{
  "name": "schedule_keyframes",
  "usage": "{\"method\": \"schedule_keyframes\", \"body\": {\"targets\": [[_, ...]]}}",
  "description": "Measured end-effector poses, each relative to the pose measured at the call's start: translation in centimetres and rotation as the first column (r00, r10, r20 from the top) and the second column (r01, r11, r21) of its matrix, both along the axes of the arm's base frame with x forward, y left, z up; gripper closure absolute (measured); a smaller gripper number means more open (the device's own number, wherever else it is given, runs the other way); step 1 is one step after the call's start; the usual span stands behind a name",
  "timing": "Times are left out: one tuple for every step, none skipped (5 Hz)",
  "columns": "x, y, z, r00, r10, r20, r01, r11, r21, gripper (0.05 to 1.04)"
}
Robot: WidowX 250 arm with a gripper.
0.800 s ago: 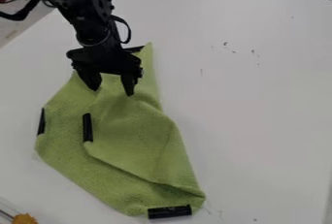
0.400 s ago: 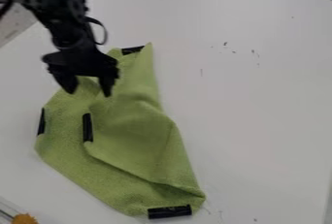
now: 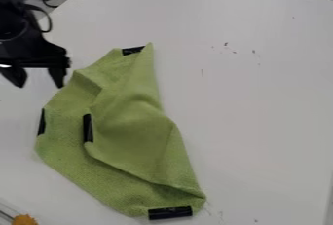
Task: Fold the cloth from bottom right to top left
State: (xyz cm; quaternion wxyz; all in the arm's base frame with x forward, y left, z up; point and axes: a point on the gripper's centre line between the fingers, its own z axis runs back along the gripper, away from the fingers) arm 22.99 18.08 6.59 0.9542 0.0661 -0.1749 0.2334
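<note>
Evidently in the closing stage of the fold, to judge from the layout. Recorded, nearest the camera, a black strip at the lower edge of the green cloth, on the left half of the white desk. Noted next a folded-over flap with a second strip, just right of a third strip on the left edge. Would rate the diagonal fold as largely achieved, though uneven. Would call next for parking the arm clear or, for a closer match, gripping the flap by its strip and drawing it up and left. Measured by eye, found a long axis running from lower right to upper middle, with the narrow, pointed end aimed away from the camera. Found the black claw beyond the left edge of the cloth, empty, with fingers spread and pointing down. Logged farthest a fourth strip, beside the pointed tip.
</note>
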Motion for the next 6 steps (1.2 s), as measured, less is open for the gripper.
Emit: {"method": "schedule_keyframes", "body": {"targets": [[-2.1,2.1,-1.8,0.998,0.049,-0.034,-0.051,0.998,-0.036,0.083],[-3.0,2.7,-3.5,0.996,0.071,-0.062,-0.075,0.995,-0.06,0.083],[-3.6,2.3,-4.4,0.991,0.08,-0.105,-0.087,0.994,-0.067,0.083],[-3.2,1.3,-5.0,0.989,0.053,-0.135,-0.065,0.994,-0.082,0.083],[-2.8,0.6,-4.9,0.989,0.043,-0.144,-0.054,0.996,-0.076,0.083],[-2.7,0.2,-3.7,0.99,0.047,-0.13,-0.053,0.997,-0.049,0.083]]}}
